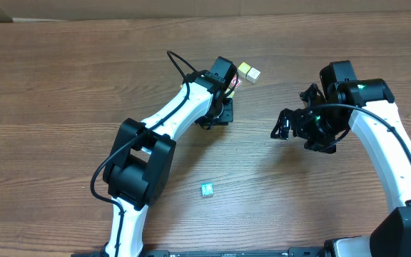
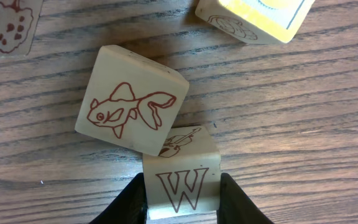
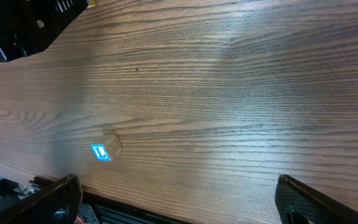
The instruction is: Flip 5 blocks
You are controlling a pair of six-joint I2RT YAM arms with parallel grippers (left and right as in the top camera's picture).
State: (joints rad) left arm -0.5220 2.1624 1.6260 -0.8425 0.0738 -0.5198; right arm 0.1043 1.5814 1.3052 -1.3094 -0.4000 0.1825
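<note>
**Left gripper has the W block between its fingers**

The left gripper (image 2: pixel 182 200) is down low over the table (image 2: pixel 303 124). Its two dark fingers (image 2: pixel 129 202) sit one on each side of the W block (image 2: pixel 182 183). The gap between them is narrow, and both fingers look to be touching the block's sides. So the block sits right in the middle of the jaws, not off to one side. It is a cube, so it has no long side to line up with.

The goldfish block (image 2: pixel 131 99) is just past the W block, on the side away from the gripper. It is turned at a slant, and its low corner touches the W block's far edge. I think this is the thing to watch. Lifting or rolling the W block may bump the goldfish block.

Farther past the W block, the yellow block (image 2: pixel 253 18) lies off to the right of the left wrist view. The berry block (image 2: pixel 5 28) lies off to the left. Neither one touches the W block.

The teal block (image 1: pixel 207 189) sits alone, well apart from the W block, closer to the robot's base.

The right gripper (image 1: pixel 282 125) is well apart from the W block. Its jaws are wide and hold nothing. The left arm is the near one.

No box or bowl shows here.
</note>
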